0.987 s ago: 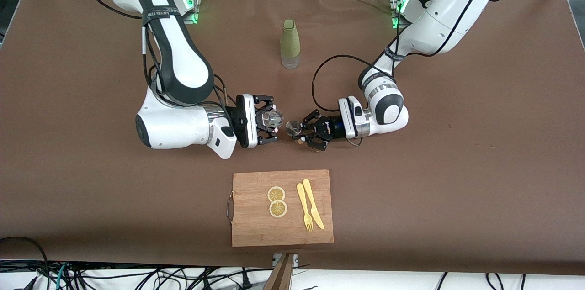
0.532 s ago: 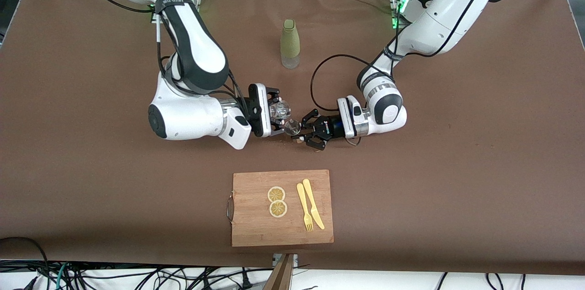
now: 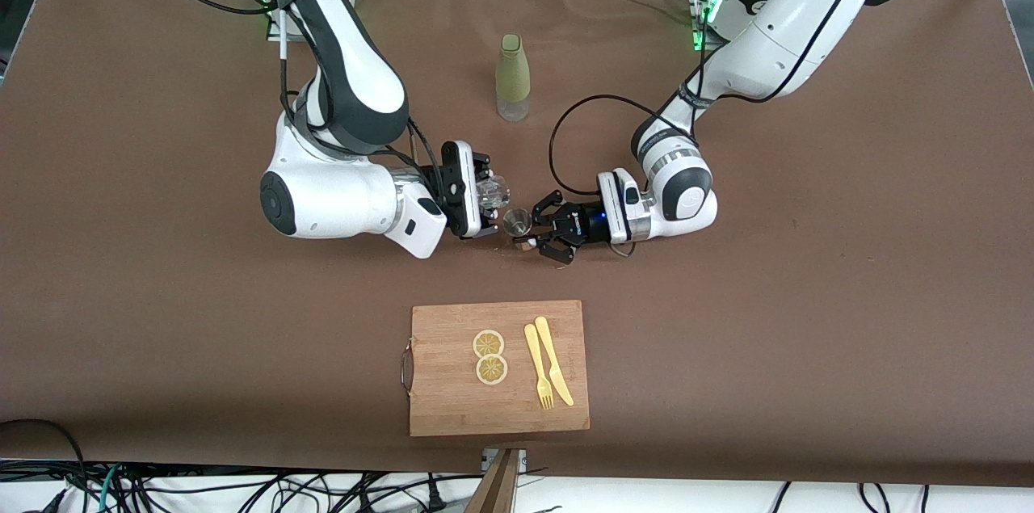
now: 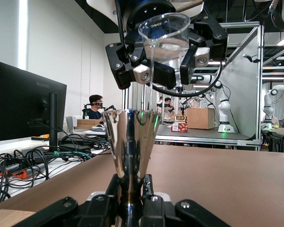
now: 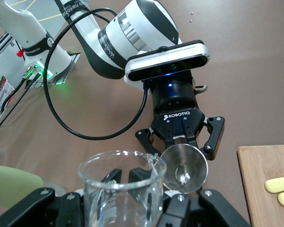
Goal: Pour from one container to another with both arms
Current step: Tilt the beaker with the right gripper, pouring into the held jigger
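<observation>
Above the table's middle, between the green bottle (image 3: 513, 77) and the cutting board (image 3: 498, 367), the left gripper (image 3: 540, 232) is clamped on the jigger (image 3: 517, 220), whose long axis stands roughly upright with its mouth up. The right gripper (image 3: 489, 204) is clamped on the glass tumbler (image 3: 493, 191), tilted just beside the jigger's rim. Contents of either, if any, are indistinct.

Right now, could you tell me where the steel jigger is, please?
The jigger is gripped at its waist in the left claw at mid-table, between the cutting board and the green bottle, with the right claw's glass beside it.
</observation>
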Action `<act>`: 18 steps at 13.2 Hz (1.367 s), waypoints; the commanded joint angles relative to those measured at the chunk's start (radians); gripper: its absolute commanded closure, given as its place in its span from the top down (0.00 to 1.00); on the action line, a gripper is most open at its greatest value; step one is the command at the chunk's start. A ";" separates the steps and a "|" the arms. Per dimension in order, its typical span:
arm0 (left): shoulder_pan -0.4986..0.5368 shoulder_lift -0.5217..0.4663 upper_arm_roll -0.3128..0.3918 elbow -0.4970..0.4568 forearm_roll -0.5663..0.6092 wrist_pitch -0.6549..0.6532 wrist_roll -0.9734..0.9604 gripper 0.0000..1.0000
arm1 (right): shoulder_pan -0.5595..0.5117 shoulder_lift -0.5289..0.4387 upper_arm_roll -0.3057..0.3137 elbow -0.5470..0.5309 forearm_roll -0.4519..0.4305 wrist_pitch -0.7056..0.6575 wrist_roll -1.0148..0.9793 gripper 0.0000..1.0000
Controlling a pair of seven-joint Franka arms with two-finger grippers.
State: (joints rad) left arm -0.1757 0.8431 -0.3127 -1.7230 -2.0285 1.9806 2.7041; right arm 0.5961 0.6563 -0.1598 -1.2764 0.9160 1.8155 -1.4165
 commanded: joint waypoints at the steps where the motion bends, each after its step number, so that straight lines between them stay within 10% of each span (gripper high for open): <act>1: 0.013 0.020 -0.020 0.013 -0.038 -0.019 0.008 0.00 | 0.027 -0.017 -0.001 -0.004 -0.023 0.022 0.053 0.00; 18: 0.024 0.022 -0.032 0.003 -0.042 -0.057 -0.004 0.00 | 0.027 -0.026 0.000 -0.012 0.027 0.076 -0.007 0.00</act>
State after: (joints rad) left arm -0.1604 0.8589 -0.3316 -1.7229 -2.0352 1.9439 2.6948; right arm 0.6271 0.6580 -0.1618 -1.2766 0.9169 1.8882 -1.3937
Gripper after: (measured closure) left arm 0.775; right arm 0.863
